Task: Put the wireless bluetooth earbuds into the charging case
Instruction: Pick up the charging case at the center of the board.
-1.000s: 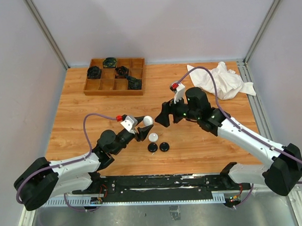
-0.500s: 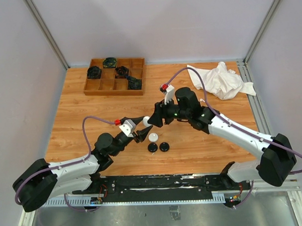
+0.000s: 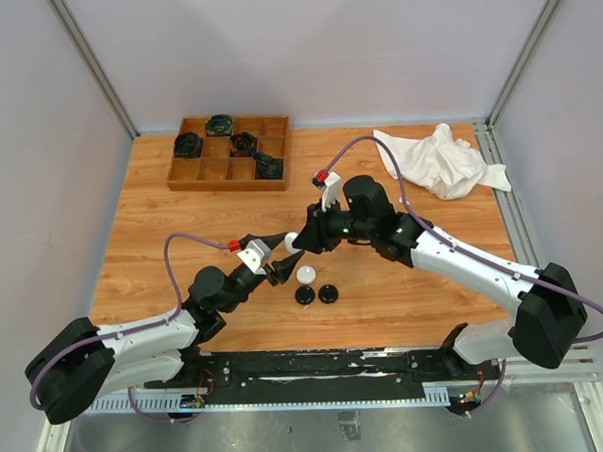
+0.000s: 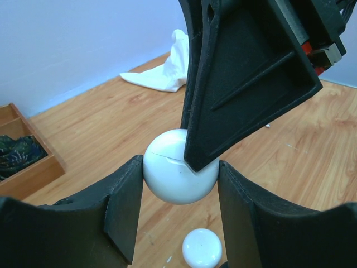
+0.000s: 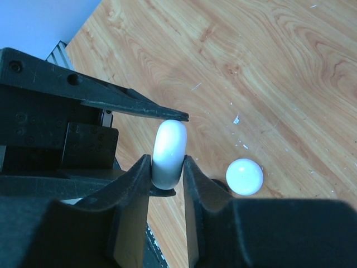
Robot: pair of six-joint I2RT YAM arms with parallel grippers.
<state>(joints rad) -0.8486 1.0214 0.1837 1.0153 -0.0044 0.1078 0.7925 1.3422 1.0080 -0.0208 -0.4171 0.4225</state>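
A white round charging case hangs above the table, and my left gripper is shut on its rim. The left wrist view shows the case pinched between the left gripper's two pads, a seam line showing near its top. My right gripper has come in from the right. In the right wrist view it is shut on the flat faces of the same case. No earbuds are in view.
A second white case lies on the wood below the held one, with two black round cases just in front. A wooden tray with dark items stands at the back left. A crumpled white cloth lies back right.
My right gripper moved left to the white case that the left gripper holds, and its jaws closed on it. The left arm has barely shifted.
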